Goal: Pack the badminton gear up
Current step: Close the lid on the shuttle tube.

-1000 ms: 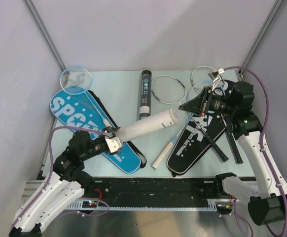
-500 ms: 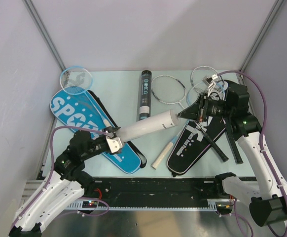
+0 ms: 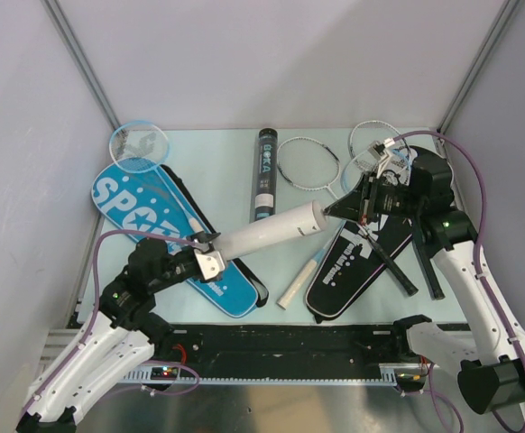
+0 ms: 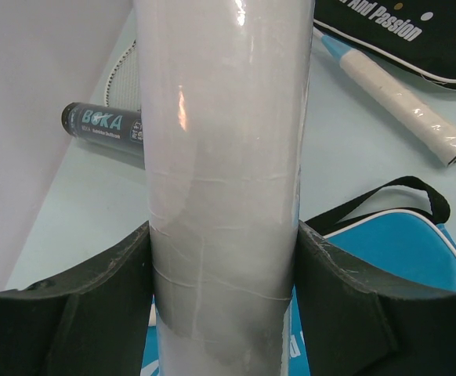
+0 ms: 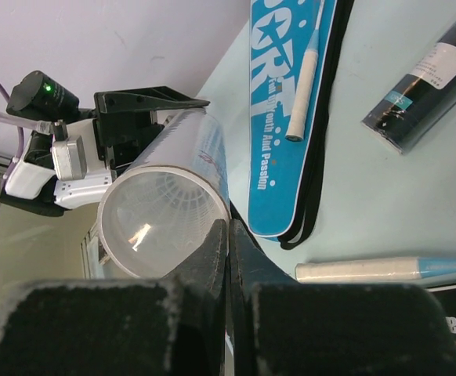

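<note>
My left gripper (image 3: 207, 262) grips the lower end of a long white tube (image 3: 267, 233), which it holds slanting up to the right; both fingers (image 4: 103, 305) press the tube (image 4: 224, 157). The tube's open mouth (image 5: 161, 215) shows a white feather lattice inside. My right gripper (image 3: 330, 212) is shut, its tip (image 5: 228, 235) at the rim of that mouth, with nothing visible between the fingers. A black tube (image 3: 264, 171) lies behind. The blue cover (image 3: 159, 221) and the black cover (image 3: 357, 257) lie flat on the table.
A racket with a white grip (image 3: 300, 278) lies between the covers. Silver racket heads (image 3: 308, 162) rest at the back, and a light blue racket head (image 3: 138, 144) at the back left corner. Black racket handles lie right of the black cover.
My right gripper has moved down, keeping its shut tip at the mouth of the white tube. The left arm and the tube have held still.
</note>
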Robot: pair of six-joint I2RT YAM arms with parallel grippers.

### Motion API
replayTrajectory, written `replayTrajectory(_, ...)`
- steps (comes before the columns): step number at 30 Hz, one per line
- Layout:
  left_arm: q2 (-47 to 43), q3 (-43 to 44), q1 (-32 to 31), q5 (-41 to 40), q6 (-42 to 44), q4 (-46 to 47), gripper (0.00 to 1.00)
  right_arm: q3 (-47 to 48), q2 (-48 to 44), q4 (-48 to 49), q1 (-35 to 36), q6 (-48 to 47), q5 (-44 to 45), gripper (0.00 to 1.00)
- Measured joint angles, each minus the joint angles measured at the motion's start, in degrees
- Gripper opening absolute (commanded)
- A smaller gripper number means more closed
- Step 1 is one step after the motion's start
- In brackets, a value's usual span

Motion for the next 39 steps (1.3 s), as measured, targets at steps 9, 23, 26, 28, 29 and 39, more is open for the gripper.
replayTrajectory(9, 0.0, 0.0, 0.0, -0.8, -0.1, -0.3, 0.2, 0.0, 0.3, 2.0, 1.9, 1.1, 2.2, 0.1)
replayTrajectory(23, 0.1, 0.0, 0.0, -0.7, -0.1, -0.5, 0.19, 0.0, 1.1, 2.9, 2.7, 2.1, 3.1, 0.53)
replayTrajectory(26, 0.5, 0.2, 0.0, -0.2, -0.1, -0.6, 0.19, 0.0, 1.1, 2.9, 3.5, 2.0, 3.7, 0.55)
replayTrajectory(28, 0.7, 0.2, 0.0, -0.2, -0.2, -1.4, 0.18, 0.1, 1.4, 2.9, 4.5, 1.8, 4.2, 0.56)
replayTrajectory(29, 0.7, 0.2, 0.1, -0.2, -0.4, -1.9, 0.18, 0.2, 1.7, 2.9, 5.1, 1.7, 4.5, 0.56)
replayTrajectory(39, 1.6, 0.2, 0.5, -2.1, -2.5, -7.5, 0.17, 0.6, 5.9, 2.6, 8.9, 0.4, 7.9, 0.57)
